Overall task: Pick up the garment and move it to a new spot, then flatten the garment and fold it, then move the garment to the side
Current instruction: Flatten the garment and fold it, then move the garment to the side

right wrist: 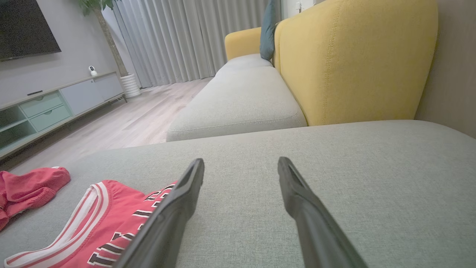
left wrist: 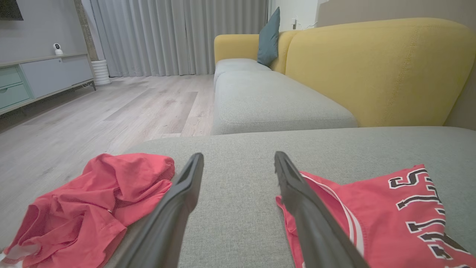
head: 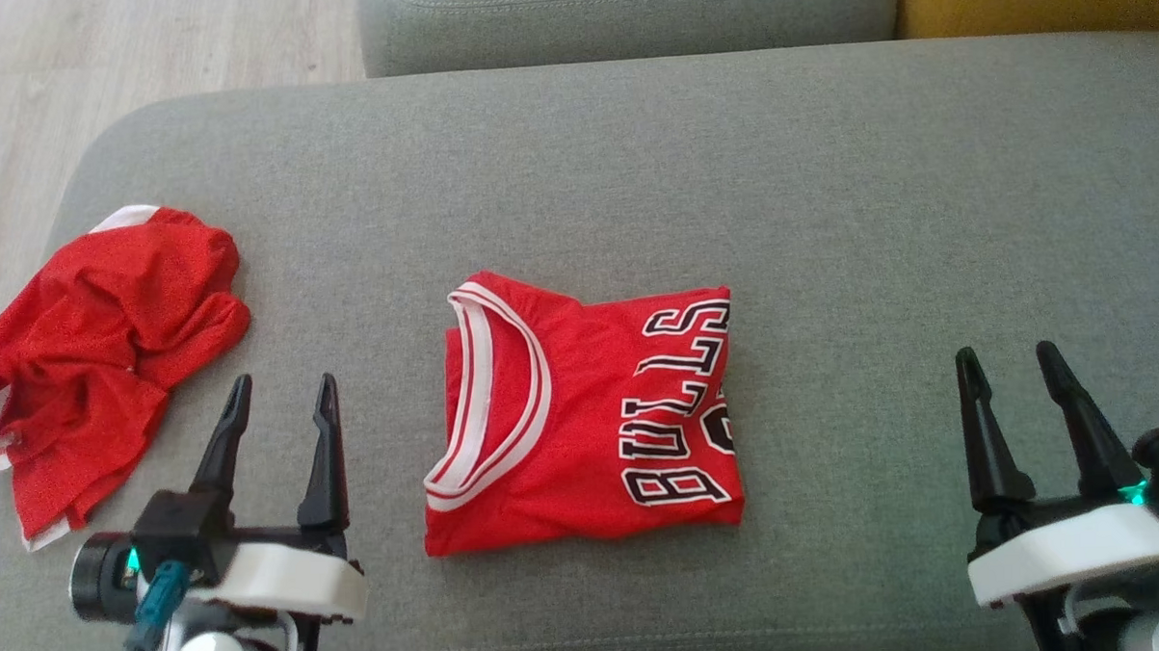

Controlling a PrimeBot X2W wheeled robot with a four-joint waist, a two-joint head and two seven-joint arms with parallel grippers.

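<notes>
**Pincers, pair, both wide open; folded jersey between them**

Left pincer (head: pixel 285 381): lower left of the head view. Its fingers are spread wide and hold nothing. It hangs over bare grey sofa seat (head: pixel 826 211), near the jersey's neckline edge, touching no cloth.

Right pincer (head: pixel 1006 349): lower right. Its fingers are equally wide apart and empty, well apart from the jersey.

Jersey (head: pixel 592 421): red, folded into a compact near-square in the middle of the seat. The white-trimmed neckline faces the robot's left and the black lettering its right.

Second red garment (head: pixel 99 362): a crumpled heap at the seat's left end, close to the edge above the wooden floor (head: pixel 145 42).

Status (judged): the folding looks done; moving the jersey to the side remains.

Handling note (judged):
- Bring both pincers in low at opposite edges of the bundle.
- Pinch through all the layers, not just the top one.
- Lift level and together so the fold does not slip open.
- Set it down on bare seat, away from the crumpled heap.
- The thin, slippery mesh may sag in the middle if lifted by only one side.
</notes>
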